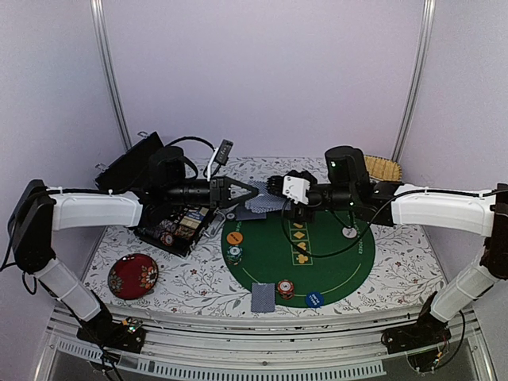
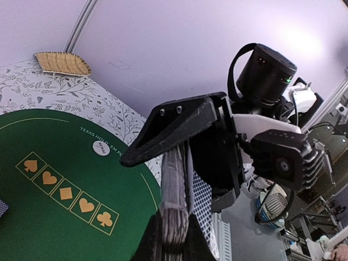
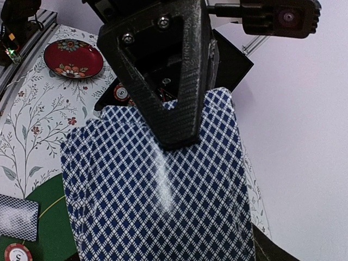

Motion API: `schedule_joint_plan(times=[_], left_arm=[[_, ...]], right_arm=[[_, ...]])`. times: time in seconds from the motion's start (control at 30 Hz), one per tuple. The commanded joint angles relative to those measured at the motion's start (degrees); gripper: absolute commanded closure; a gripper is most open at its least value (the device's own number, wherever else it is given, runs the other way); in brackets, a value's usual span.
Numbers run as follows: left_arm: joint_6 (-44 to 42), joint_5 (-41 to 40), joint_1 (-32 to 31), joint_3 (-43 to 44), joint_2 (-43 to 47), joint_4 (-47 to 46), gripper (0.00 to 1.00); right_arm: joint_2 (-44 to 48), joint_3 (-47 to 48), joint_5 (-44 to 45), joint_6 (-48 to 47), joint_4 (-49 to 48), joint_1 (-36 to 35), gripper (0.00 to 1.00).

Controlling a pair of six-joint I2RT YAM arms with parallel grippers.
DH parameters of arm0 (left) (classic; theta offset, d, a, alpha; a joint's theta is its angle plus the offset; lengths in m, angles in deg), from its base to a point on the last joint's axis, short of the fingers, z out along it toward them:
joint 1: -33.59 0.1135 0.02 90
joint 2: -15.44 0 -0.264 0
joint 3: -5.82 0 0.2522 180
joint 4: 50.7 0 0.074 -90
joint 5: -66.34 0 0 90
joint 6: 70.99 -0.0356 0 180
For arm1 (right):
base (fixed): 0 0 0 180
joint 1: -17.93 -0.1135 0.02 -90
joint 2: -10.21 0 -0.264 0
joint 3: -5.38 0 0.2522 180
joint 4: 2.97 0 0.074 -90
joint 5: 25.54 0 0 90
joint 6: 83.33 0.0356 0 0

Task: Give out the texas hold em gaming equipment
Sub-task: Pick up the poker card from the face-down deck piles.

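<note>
The desk (image 1: pixel 198 278) carried the green mat (image 1: pixel 333 262), and I placed everything against that mat. Both arms reached in over its far edge and met there nose to nose.

The left tool (image 1: pixel 248 193) came in from the mat's left side. Its jaws were closed down on the deck of cards (image 3: pixel 163 201), pinching it through its thickness. The left wrist view showed the deck edge-on between the 2 fingers. The deck hung above the mat's far-left rim, clear of the felt.

The right tool (image 1: pixel 278 186) came in from the mat's right side and held the deck's other end by its side edges. The patterned card back filled its wrist view and left just the tips of its own fingers showing, set apart by the deck's width, one at each side edge.

The deck's long axis ran from the left tool toward the right tool, roughly along the mat's far edge. I judged the right arm the nearer one to draw a card off, pulling toward the mat's right side.

On the mat's near edge lay a single card (image 1: pixel 263 297), a red chip stack (image 1: pixel 286 288) and a blue disc (image 1: pixel 314 299). A green chip stack (image 1: pixel 234 254) and an orange disc (image 1: pixel 233 237) sat on its left part, and a white disc (image 1: pixel 348 232) on its right.
</note>
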Motion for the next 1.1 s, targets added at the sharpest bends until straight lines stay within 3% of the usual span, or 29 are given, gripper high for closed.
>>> schedule_joint_plan(times=[0.0, 0.27, 0.4, 0.63, 0.7, 0.87, 1.07], left_arm=[[-0.49, 1.39, -0.44, 0.25, 0.07, -0.15, 1.00], [-0.40, 1.01, -0.64, 0.62, -0.62, 0.26, 0.99], [-0.75, 0.39, -0.81, 1.47, -0.90, 1.76, 0.77], [-8.09, -7.32, -1.69, 4.88, 0.43, 12.55, 0.58], [-10.81, -9.24, -2.02, 5.76, 0.88, 15.37, 0.58], [-13.33, -14.42, -2.05, 6.08, 2.98, 19.92, 0.71], [-14.17, -16.26, -1.57, 5.26, 5.08, 21.14, 0.73]], right_arm=[[-1.68, 2.57, 1.33, -0.21, -1.60, -0.31, 0.38], [-2.24, 3.20, 0.41, -0.21, -1.83, -0.71, 0.47], [-2.40, 3.31, 0.41, -0.04, -2.05, -0.78, 0.48], [-2.49, 3.08, 1.79, -0.12, -1.97, -0.72, 0.48], [-2.41, 3.04, 1.96, -0.04, -2.05, -0.78, 0.48], [-1.89, 2.79, 2.58, 0.36, -2.39, -0.75, 0.49], [-1.38, 2.20, 2.95, 0.41, -2.58, -0.78, 0.49]])
